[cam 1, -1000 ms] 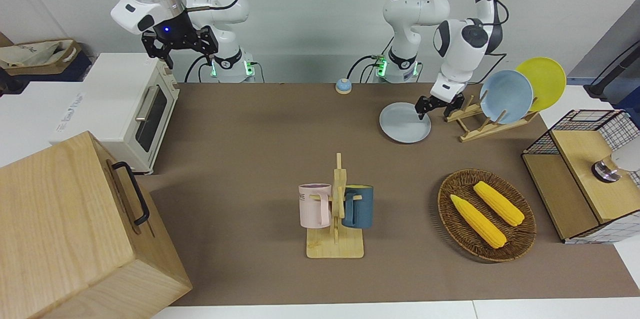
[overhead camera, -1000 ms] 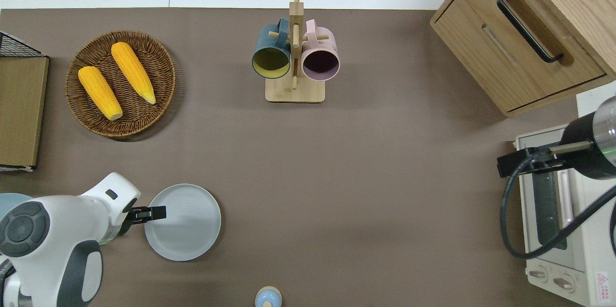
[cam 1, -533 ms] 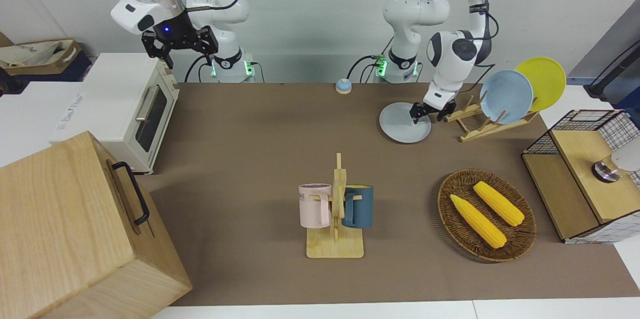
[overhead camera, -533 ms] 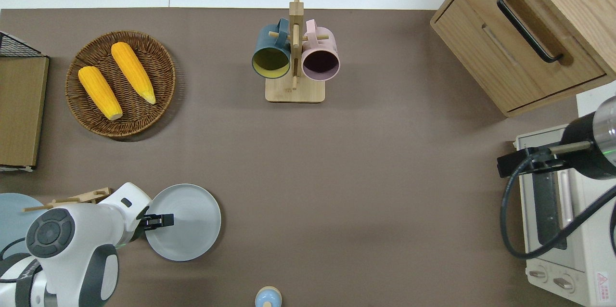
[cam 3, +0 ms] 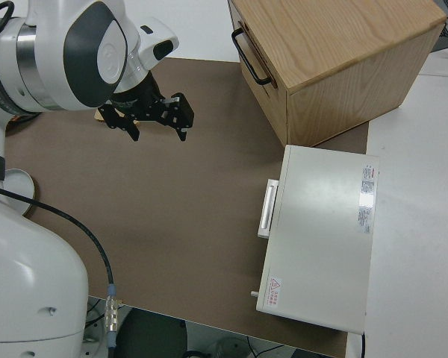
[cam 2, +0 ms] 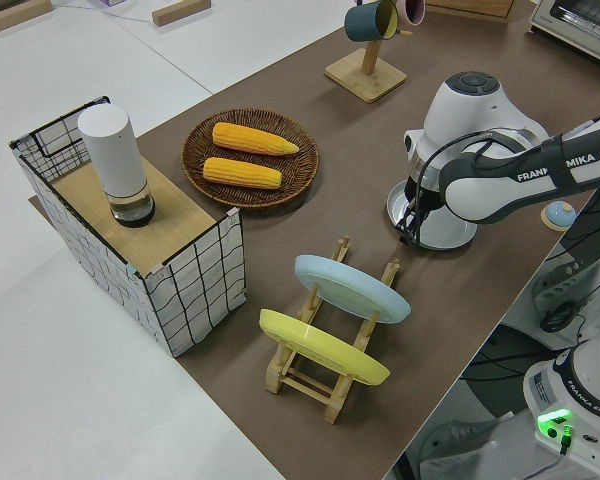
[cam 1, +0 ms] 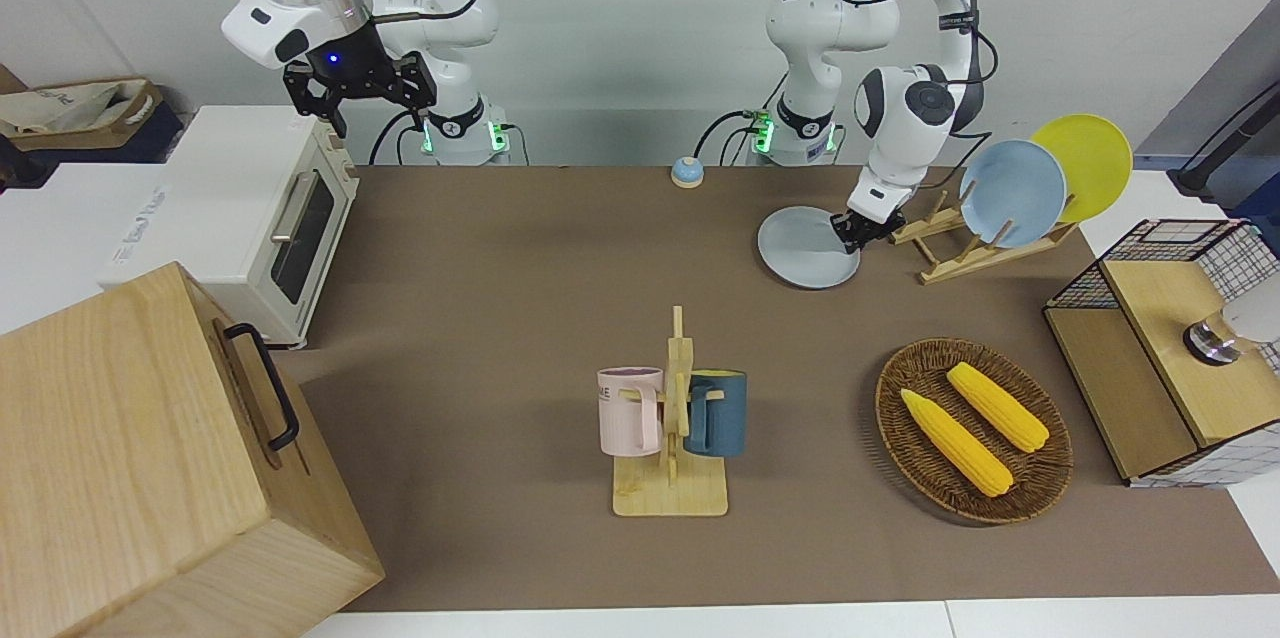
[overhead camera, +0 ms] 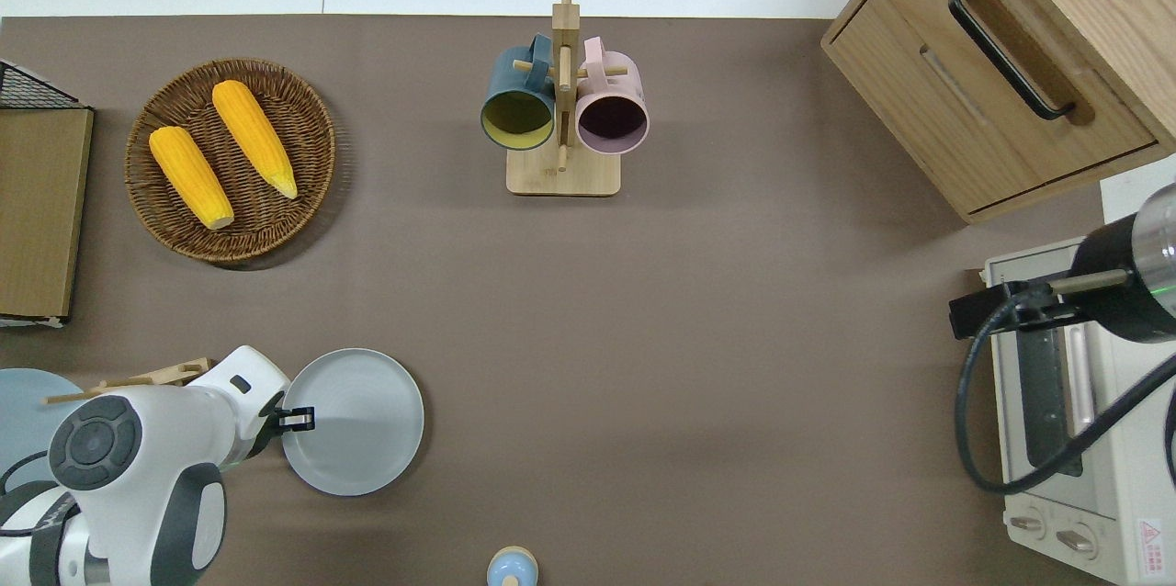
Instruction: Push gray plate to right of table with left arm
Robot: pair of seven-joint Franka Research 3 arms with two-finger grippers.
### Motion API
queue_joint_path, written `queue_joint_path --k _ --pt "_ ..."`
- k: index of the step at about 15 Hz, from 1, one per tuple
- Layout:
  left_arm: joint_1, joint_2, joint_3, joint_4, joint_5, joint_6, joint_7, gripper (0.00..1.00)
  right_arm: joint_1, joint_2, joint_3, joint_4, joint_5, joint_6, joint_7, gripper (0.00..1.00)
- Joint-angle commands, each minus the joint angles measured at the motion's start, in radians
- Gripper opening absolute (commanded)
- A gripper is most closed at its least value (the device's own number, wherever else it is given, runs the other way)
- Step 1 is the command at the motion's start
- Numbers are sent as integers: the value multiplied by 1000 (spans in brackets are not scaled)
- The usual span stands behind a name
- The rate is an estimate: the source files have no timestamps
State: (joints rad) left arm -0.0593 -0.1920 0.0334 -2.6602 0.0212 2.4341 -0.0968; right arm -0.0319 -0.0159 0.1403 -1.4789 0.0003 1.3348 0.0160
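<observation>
Left claw: the left claw (overhead camera: 303, 419) sits low at the rim of the gray plate (overhead camera: 358, 422), on the edge toward the left arm's end of the counter (overhead camera: 698, 347) — its fingers look drawn together, and it grips nothing.
Gray plate: flat on the counter near the robots' edge, just beside the wooden dish rack (cam 1: 955, 243) that holds a sky-blue plate (cam 1: 1012, 193) and a yellow plate (cam 1: 1082, 166).
Just changed: a second ago the claw stood spread over the plate's inside; it has since closed up and come down to the rim, and the plate has edged slightly toward the right arm's end.
Meaning: the push seems only just begun — nearly the whole width of the counter remains.
Path: open brown mat lies ahead, with the mug stand (overhead camera: 563, 108) well apart, farther from the robots.
Right arm: parked, its claw (cam 3: 151, 113) spread apart.
</observation>
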Motion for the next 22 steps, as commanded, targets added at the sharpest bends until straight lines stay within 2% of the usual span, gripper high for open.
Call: queue_joint_path --k 1,9,12,16,19,22 --pt "10 8 5 -9 20 11 8 0 -19 -2 16 9 4 -16 12 983" --pt "3 9 5 -6 25 13 -6 0 -19 -2 16 9 4 -16 12 983" --pt "0 68 -9 32 25 11 -30 0 -19 -2 16 9 4 -16 12 983" --pt "-48 134 -50 132 16 -4 -181 0 -19 -2 16 9 4 -16 12 983" --pt "-97 164 -67 198 14 -73 -282 0 -20 -2 16 9 4 -16 12 983" --pt "-174 206 -92 244 13 -93 -432 0 -19 -2 16 9 4 -16 12 983"
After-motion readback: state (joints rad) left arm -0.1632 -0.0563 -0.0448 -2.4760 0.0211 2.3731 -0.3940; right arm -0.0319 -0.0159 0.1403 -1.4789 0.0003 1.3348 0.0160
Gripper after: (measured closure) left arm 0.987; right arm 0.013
